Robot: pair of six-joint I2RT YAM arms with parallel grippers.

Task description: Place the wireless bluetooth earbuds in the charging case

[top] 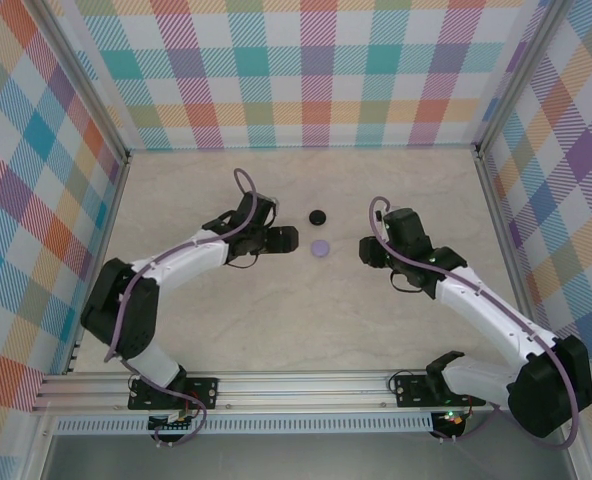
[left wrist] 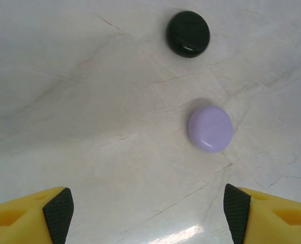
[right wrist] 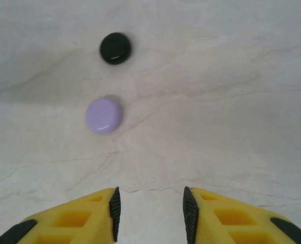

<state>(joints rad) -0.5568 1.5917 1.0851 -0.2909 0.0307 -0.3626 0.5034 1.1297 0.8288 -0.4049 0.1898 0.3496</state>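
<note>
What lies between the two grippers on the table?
The lavender round case lies between the left gripper and the right gripper, touching neither, as the top external view shows. The black case sits beyond that line.

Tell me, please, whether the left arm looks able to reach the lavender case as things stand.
Probably yes: the left gripper is open, and only bare table lies between it and the lavender case.

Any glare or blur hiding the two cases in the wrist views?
Left wrist: glare streak on the table near the bottom edge, clear of the lavender case and black case, both sharp. Right wrist: even light, faint shadows beside both.
</note>
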